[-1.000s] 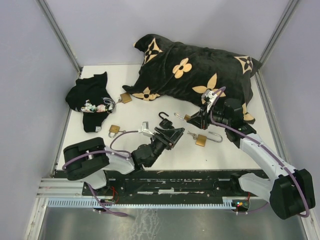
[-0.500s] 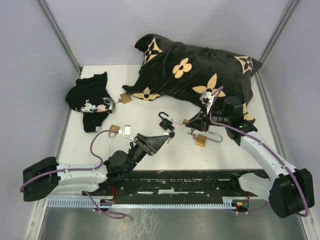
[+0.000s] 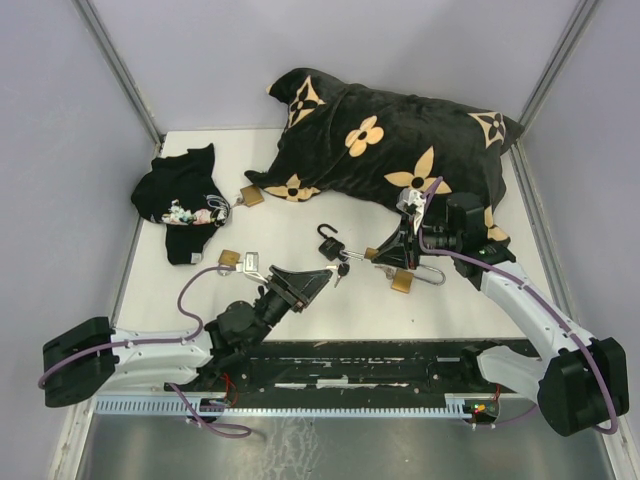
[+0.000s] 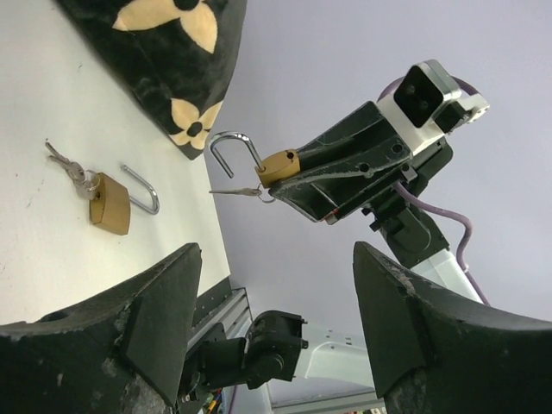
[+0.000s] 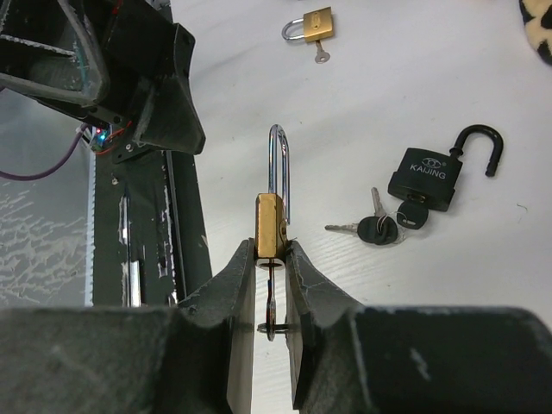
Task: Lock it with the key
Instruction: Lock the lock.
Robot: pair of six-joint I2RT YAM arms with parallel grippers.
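A black fabric pillow with tan flower shapes [image 3: 390, 140] lies rear right on the white table [image 3: 300, 215], a crumpled black cloth [image 3: 180, 200] at the left edge. A small brass padlock [image 3: 251, 196] sits at the pillow's near-left corner, a keyed brass padlock [image 3: 229, 259] just before the cloth. A black padlock with keys [image 3: 329, 244] lies mid-table; to its right, the right gripper [image 5: 269, 259] holds a gold long-shackle padlock [image 5: 268, 226], a flat-lying brass padlock [image 3: 403, 280] just before it.
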